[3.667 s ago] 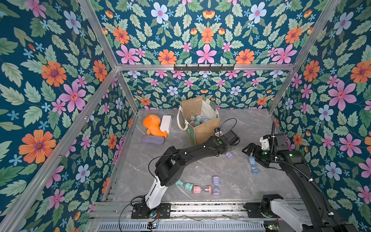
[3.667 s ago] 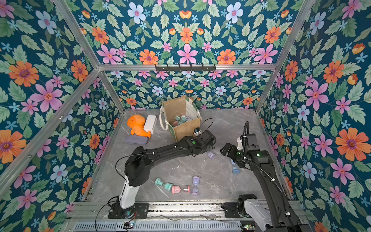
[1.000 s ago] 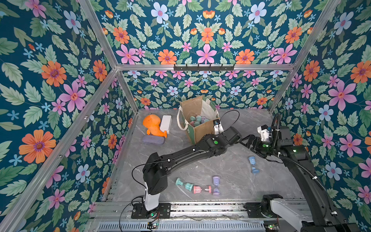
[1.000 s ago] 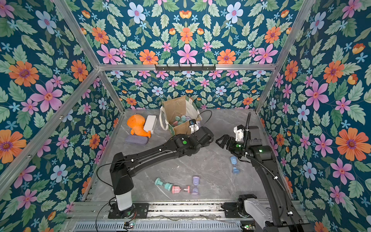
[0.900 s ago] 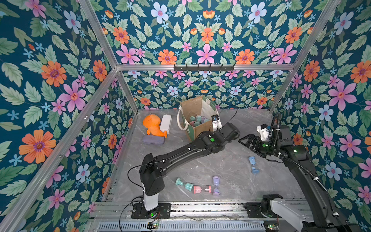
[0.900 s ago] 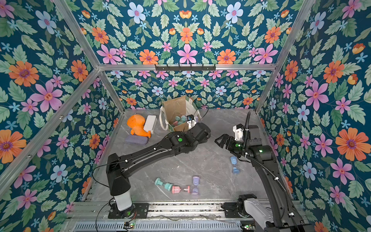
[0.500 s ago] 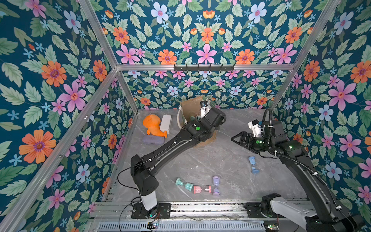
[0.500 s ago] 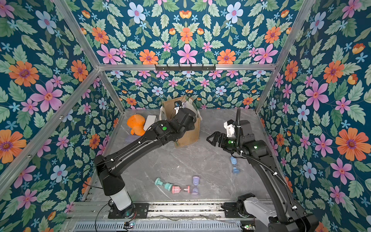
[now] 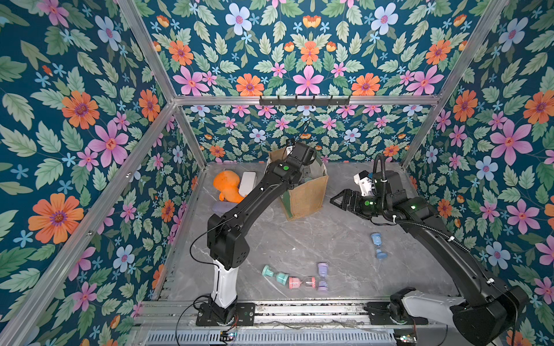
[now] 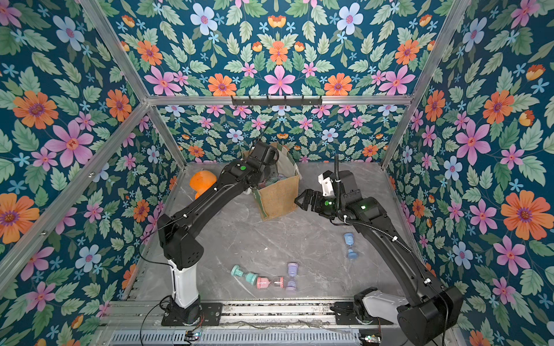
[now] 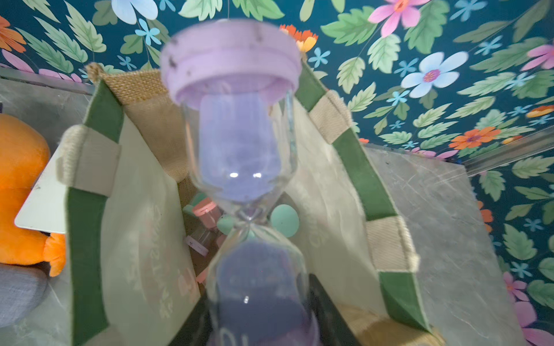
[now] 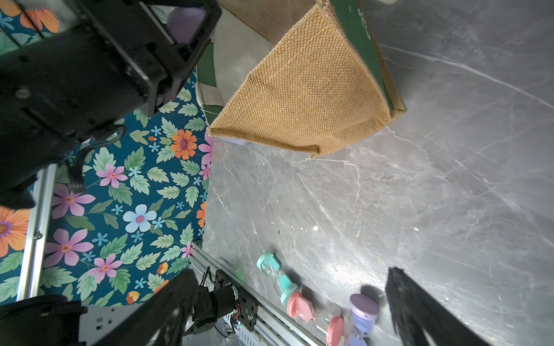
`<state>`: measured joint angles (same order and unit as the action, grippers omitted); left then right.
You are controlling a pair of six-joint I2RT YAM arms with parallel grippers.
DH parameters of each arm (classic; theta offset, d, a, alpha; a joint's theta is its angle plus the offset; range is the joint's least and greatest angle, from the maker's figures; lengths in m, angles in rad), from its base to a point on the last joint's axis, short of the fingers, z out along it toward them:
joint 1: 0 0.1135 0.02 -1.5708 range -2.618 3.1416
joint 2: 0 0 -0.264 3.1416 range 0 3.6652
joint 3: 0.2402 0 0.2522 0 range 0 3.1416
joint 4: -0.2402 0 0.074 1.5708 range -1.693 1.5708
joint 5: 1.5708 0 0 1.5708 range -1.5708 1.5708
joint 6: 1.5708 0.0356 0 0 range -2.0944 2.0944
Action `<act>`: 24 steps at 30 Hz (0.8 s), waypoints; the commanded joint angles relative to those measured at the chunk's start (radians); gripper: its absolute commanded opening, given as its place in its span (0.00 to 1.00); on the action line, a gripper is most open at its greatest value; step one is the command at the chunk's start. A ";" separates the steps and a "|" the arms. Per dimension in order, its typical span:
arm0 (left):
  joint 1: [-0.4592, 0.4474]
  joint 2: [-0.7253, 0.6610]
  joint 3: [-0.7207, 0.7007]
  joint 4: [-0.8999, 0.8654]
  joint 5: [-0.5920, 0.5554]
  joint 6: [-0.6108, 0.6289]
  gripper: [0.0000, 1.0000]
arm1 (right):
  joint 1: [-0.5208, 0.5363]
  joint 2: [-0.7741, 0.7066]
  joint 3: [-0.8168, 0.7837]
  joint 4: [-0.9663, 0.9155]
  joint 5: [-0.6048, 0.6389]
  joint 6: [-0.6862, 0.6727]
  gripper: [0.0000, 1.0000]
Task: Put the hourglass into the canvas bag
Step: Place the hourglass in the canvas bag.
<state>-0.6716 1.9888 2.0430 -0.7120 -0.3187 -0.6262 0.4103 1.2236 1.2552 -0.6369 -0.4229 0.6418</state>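
Our left hand (image 11: pixel 257 314) pinches the lilac-capped glass hourglass (image 11: pixel 236 143) over the open mouth of the tan jute canvas bag (image 11: pixel 353 167) with green sides, so that it can fall inside.

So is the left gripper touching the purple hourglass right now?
Touching. In the left wrist view the purple hourglass sits clamped between the dark fingers of the left gripper.

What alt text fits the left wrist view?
A purple hourglass, blurred and close, is gripped by the left pincer over the open canvas bag. Inside lie pink and teal hourglasses; an orange plush toy sits beside the bag.
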 commanded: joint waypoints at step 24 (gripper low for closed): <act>0.083 0.322 0.112 -0.027 0.035 0.049 0.53 | 0.005 0.157 0.005 0.194 -0.025 -0.021 0.99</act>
<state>-0.5892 2.3127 2.1509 -0.7227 -0.2661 -0.5919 0.4149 1.3804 1.2510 -0.4679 -0.4450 0.6411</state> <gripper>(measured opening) 0.531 0.993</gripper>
